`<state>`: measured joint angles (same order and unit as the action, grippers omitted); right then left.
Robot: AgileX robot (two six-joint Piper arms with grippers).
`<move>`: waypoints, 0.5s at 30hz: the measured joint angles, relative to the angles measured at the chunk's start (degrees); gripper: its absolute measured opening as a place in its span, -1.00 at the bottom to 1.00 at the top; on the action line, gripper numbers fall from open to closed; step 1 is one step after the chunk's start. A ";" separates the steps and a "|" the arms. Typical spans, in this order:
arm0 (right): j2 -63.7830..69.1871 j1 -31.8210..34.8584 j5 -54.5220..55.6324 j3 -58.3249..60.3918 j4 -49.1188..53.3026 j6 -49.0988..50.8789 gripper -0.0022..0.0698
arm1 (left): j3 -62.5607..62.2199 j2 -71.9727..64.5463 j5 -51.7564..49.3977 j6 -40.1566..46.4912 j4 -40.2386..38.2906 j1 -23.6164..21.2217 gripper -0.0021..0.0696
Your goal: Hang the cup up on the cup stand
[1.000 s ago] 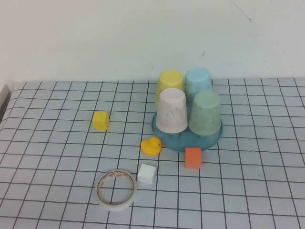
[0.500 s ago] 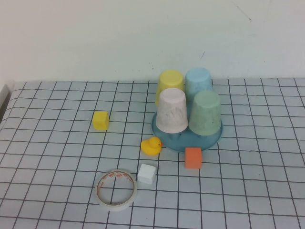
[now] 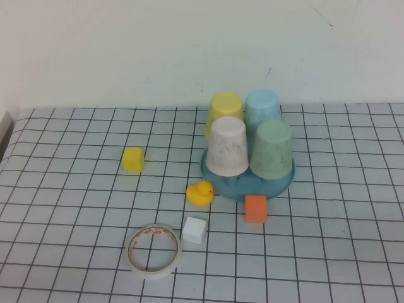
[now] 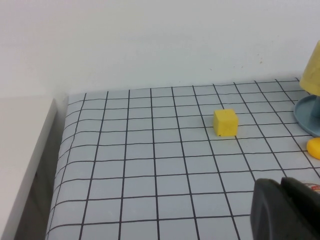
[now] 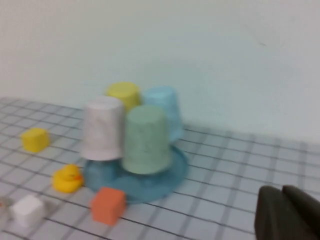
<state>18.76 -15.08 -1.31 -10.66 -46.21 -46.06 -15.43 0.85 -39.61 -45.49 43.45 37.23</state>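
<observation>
Farthest to the left, the left gripper (image 4: 287, 207) hangs high over the grid-patterned tablecloth (image 3: 69, 208), its dark fingers pressed together with nothing between them; it shows only in its own wrist view, out of the overhead picture. A small yellow cube (image 3: 133, 159) sits by itself on the cloth, well apart from everything else. Nearer the front edge lies a roll of tape (image 3: 153, 250), flat on its side, with a white cube (image 3: 194, 230) just beside it to the right. A yellow rubber duck (image 3: 200, 192) stands close to the rim of the cup stand (image 3: 278, 186), a round blue tray. Four cups are turned upside down on the stand: a whitish-pink cup (image 3: 227, 146) at the front left, a yellow cup (image 3: 225, 108) behind it, a light blue cup (image 3: 263, 106) at the back right, and the mint-green cup (image 3: 272, 149) at the front right, mouth down on the stand. An orange cube (image 3: 255, 208) rests on the cloth just in front of the tray, below the green cup. Off to the right, the right gripper (image 5: 287, 212) is likewise closed on nothing, high and well clear of the stand, seen only in its own wrist view.
</observation>
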 joint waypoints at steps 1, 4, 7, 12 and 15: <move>-1.96 1.75 -0.14 1.31 6.03 6.63 -0.94 | 0.00 0.00 -0.04 0.00 0.00 0.00 -0.94; -7.47 8.28 -2.83 4.52 23.25 25.26 -0.94 | 0.00 0.00 -0.14 0.00 0.00 0.00 -0.94; -12.79 14.94 -4.39 7.12 39.34 40.41 -0.94 | 0.00 0.00 -0.27 0.00 0.00 0.00 -0.94; -18.87 19.92 -5.61 10.80 50.11 52.15 -0.94 | 0.00 0.00 -0.42 0.00 0.00 0.00 -0.94; -19.41 19.80 -6.08 12.17 51.46 53.83 -0.94 | 0.00 0.00 -0.54 0.00 0.00 0.00 -0.94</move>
<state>-0.65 4.72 -7.39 1.51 5.25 7.76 -15.43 0.85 -40.16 -45.49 43.45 37.23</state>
